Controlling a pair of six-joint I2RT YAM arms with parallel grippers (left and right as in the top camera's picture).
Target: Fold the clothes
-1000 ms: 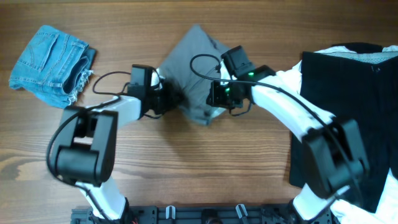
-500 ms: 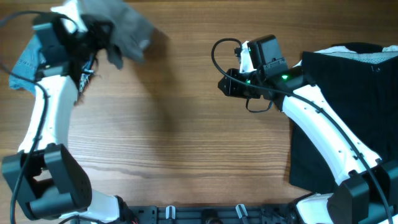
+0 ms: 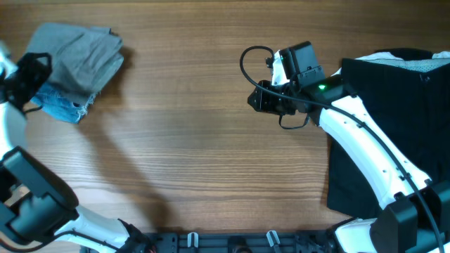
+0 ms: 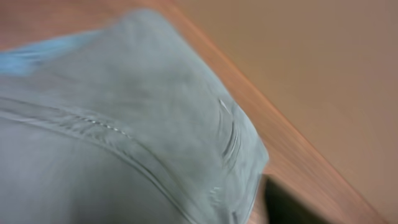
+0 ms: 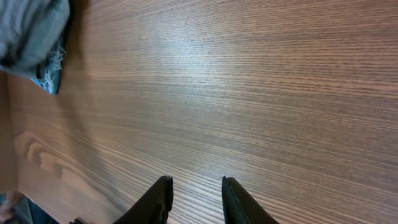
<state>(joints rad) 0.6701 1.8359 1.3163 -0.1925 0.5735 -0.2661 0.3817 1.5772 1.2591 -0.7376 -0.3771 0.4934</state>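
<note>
The folded grey shorts lie at the table's far left corner, on top of the light-blue denim shorts. My left gripper is at the grey pile's left edge; its jaws are blurred and hidden by its own body. In the left wrist view the grey cloth covers the left and lower part of the frame and a blurred black fingertip shows at the bottom edge. My right gripper hovers over bare wood at mid-table. It is open with nothing between its fingers. The grey shorts are far from it.
Black shorts are spread over the table's right side, under the right arm. A frayed denim edge pokes out below the grey pile. Bare wood table lies between the two arms.
The left arm swung the grey shorts from mid-table to the far left, where they now rest on the denim pair. The right gripper rose and has held still since.
</note>
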